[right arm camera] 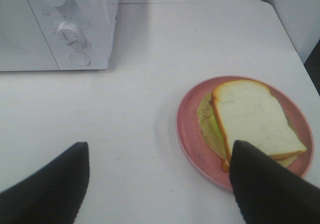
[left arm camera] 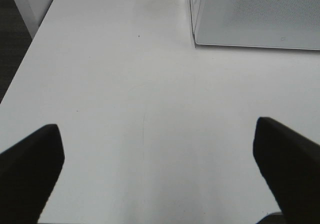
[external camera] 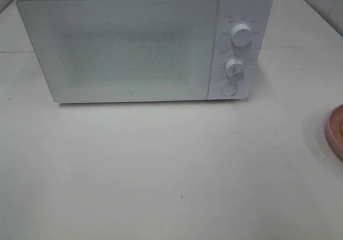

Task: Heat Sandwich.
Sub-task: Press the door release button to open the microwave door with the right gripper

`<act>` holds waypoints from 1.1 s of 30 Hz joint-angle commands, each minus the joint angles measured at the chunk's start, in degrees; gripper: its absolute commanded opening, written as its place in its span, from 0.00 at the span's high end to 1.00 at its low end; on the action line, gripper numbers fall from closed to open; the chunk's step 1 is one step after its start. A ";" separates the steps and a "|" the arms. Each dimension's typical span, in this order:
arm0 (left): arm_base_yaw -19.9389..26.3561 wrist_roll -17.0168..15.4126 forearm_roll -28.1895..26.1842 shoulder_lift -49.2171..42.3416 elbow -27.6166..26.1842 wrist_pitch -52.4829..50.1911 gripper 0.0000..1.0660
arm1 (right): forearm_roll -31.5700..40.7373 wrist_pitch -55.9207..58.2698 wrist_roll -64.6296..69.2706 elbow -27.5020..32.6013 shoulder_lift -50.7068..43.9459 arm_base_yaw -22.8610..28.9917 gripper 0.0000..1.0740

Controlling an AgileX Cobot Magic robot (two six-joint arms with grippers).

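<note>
The left gripper (left arm camera: 157,126) has its two black fingers spread wide apart with only the bare white table (left arm camera: 125,84) between them; it holds nothing. Ahead of it and off to one side stands the front lower corner of the white box-shaped microwave (left arm camera: 260,14).

The right gripper (right arm camera: 160,146) is also wide open and empty, with plain tabletop between its dark fingers. The sandwich (right arm camera: 252,116), two slices of pale bread with an orange-brown crust and green-yellow filling, lies flat on a round pink plate (right arm camera: 192,134). It sits not between the fingers but just ahead of the finger farther from the microwave. That finger (right arm camera: 265,184) covers the near corner of the sandwich and the near rim of the plate in the wrist view; whether it touches them cannot be told. The microwave stands farther ahead, beyond the other finger.

From the high camera, the microwave's frosted door (external camera: 118,47) is closed. Two white round knobs (external camera: 242,35) sit one above the other on its control panel, with a round button (external camera: 229,89) beneath them. Only the plate's edge shows there, and neither gripper.
</note>
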 commanded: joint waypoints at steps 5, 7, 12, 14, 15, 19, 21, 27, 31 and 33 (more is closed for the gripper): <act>0.11 0.06 -0.40 -1.32 0.00 -0.29 0.08 | -0.23 -7.62 0.17 -0.52 6.07 -0.06 0.30; 0.11 0.06 -0.40 -1.32 0.00 -0.29 0.08 | -0.23 -10.31 0.17 -0.52 8.71 -0.06 0.30; 0.11 0.06 -0.40 -1.32 0.00 -0.29 0.08 | -0.23 -14.78 0.40 -0.52 13.46 -0.06 0.30; 0.11 0.06 -0.40 -1.32 0.00 -0.29 0.08 | -0.23 -16.44 0.40 -0.52 15.30 -0.06 0.30; 0.11 0.06 -0.40 -1.32 0.00 -0.29 0.08 | -0.23 -17.48 0.40 -0.52 16.33 -0.06 0.30; 0.11 0.06 -0.40 -1.32 0.00 -0.29 0.08 | -0.23 -21.31 0.40 -0.52 20.17 -0.06 0.30; 0.11 0.06 -0.40 -1.32 0.00 -0.29 0.08 | -0.57 -23.26 0.40 -0.52 22.40 -0.06 0.30; 0.11 0.06 -0.40 -1.32 0.00 -0.29 0.08 | -0.46 -29.51 0.92 -0.52 28.02 -0.06 0.30; 0.11 0.06 -0.40 -1.32 0.00 -0.29 0.08 | -0.46 -32.95 0.92 -0.52 30.94 -0.06 0.30; 0.11 0.06 -0.40 -1.32 0.00 -0.29 0.08 | -0.46 -36.10 0.92 -0.52 33.75 -0.06 0.30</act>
